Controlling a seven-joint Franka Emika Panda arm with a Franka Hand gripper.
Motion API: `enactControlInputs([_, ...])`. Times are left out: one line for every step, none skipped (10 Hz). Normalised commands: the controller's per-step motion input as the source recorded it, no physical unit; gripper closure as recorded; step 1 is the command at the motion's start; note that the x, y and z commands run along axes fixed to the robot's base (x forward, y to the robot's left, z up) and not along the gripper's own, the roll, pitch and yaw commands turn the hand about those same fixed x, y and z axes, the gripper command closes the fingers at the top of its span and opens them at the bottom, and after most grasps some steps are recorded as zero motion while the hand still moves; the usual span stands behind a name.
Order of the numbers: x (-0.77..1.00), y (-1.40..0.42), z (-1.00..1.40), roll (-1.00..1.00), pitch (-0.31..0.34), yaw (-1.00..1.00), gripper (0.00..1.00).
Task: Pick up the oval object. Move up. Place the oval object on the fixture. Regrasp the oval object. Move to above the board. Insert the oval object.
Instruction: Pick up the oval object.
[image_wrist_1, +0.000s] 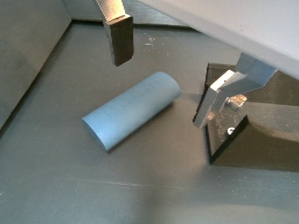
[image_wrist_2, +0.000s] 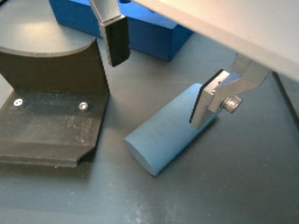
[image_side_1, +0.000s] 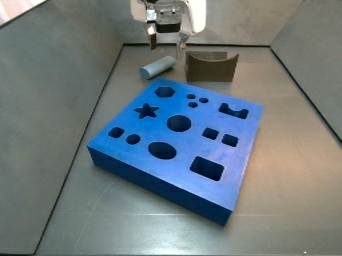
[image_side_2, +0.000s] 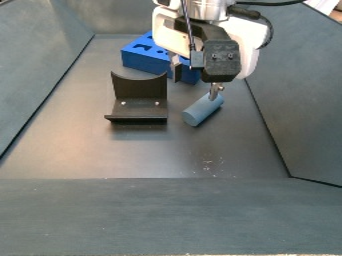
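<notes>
Two spread fingers (image_wrist_1: 117, 39) of our hand (image_wrist_2: 163, 74) straddle the oval object (image_wrist_2: 166, 136), which lies flat on the tabletop (image_side_2: 147, 150) beside the fixture (image_side_2: 136, 96).

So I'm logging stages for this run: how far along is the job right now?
Nothing looks done yet. The oval object lies on the floor beside the fixture, not lifted. In hand: the open gripper hangs over the peg, fingers on either side, not closed. Left: grasp, lift, rest on the fixture, regrasp, carry to the board, insert.

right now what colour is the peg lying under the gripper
Light grey-blue oval object, clearest in a wrist view; gripper open above it.
</notes>
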Motion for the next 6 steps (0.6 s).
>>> enactControlInputs([0.0, 0.0, -1.0, 0.0, -0.106, 0.0, 0.0])
enactControlInputs([-0.1, -0.01, -0.57, -0.06, -0.173, -0.01, 0.0])
enactControlInputs([0.0, 0.0, -0.01, -0.01, 0.0, -0.04, 0.0])
enactControlInputs([0.01, 0.0, -0.09, 0.0, -0.053, 0.0, 0.0])
enactControlInputs([0.0, 0.0, -0.72, 0.03, -0.253, 0.0, 0.0])
enactControlInputs([-0.19, 0.1, -0.61, 0.0, -0.301, -0.01, 0.0])
